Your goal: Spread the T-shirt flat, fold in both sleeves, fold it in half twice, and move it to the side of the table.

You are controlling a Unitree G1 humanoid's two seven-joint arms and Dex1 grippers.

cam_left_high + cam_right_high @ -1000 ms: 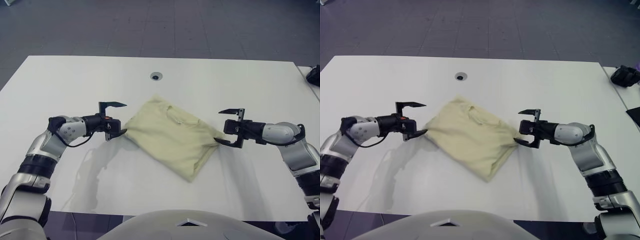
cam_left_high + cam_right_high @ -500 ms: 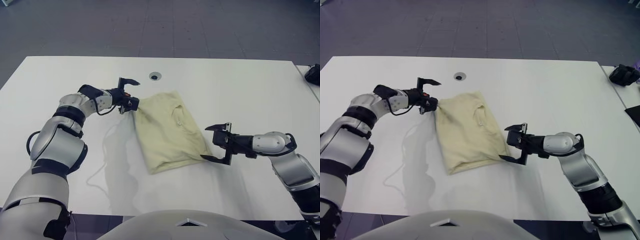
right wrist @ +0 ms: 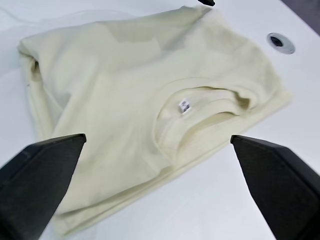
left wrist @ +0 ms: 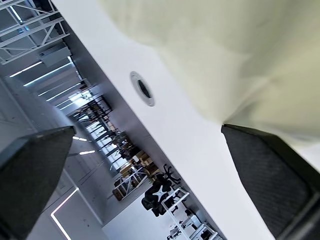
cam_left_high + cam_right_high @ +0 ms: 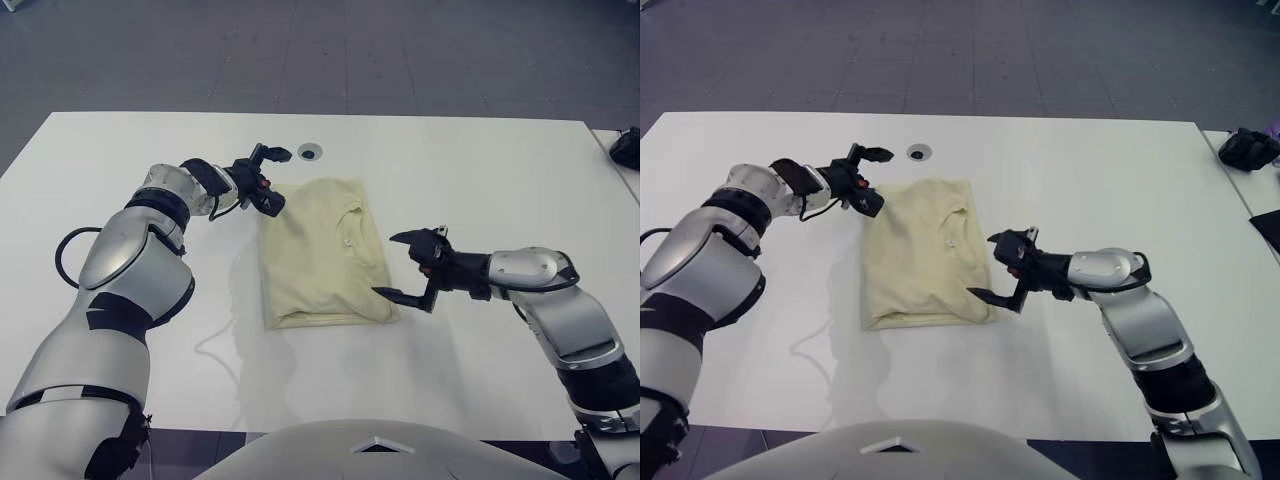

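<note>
T-shirt (image 5: 320,250), pale yellow and folded into a compact rectangle, lies in the middle of the white table (image 5: 500,160), collar facing up. We see the left gripper (image 5: 279,181) at its far left corner, fingers spread wide. The right gripper (image 5: 385,266) sits at the near right corner, fingers likewise spread, the lower one hovering above the cloth.

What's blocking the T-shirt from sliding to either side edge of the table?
Nothing visible. Only tabletop lies between the T-shirt and either side edge. Left gripper and right gripper sit open at its corners; the grommet hole is beyond its far edge.
</note>
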